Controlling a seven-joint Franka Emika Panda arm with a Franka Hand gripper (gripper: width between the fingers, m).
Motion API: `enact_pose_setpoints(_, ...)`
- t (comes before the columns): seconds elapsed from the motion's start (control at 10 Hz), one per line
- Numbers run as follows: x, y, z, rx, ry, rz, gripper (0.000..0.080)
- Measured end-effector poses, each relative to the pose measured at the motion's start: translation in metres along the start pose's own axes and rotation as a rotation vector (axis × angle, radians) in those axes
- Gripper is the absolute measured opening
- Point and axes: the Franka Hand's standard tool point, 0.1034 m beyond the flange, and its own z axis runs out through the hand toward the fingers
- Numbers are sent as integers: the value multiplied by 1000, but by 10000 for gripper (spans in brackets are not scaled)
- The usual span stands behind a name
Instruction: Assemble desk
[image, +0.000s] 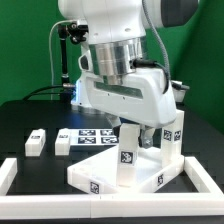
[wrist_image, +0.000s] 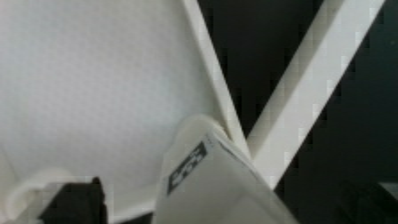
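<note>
Lying directly beneath the gripper (image: 140, 133), the tabletop (image: 98, 178) is sitting rim-up, probably so that its leg sockets are facing the arm. Two legs are standing upright on it, the front leg (image: 128, 160) just before the fingers and the corner leg (image: 172, 140) close beside them, apparently fitted there. Two loose legs (image: 37, 142) are lying well apart from the fingers, seemingly awaiting their turn; the fingers are wide open, so they are not holding anything.

Black table (image: 25, 118) free behind loose legs (image: 36, 141); upright leg (image: 128, 162) on tabletop (image: 95, 178) blocks centre; rail (image: 10, 175) bounds front
</note>
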Motion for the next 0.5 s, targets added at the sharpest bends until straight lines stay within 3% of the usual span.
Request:
enact_pose_setpoints(0.2,1,-6,0,-2,67,-538,649)
enact_pose_setpoints(0.5,2,-6,1,-4,67,-645,649)
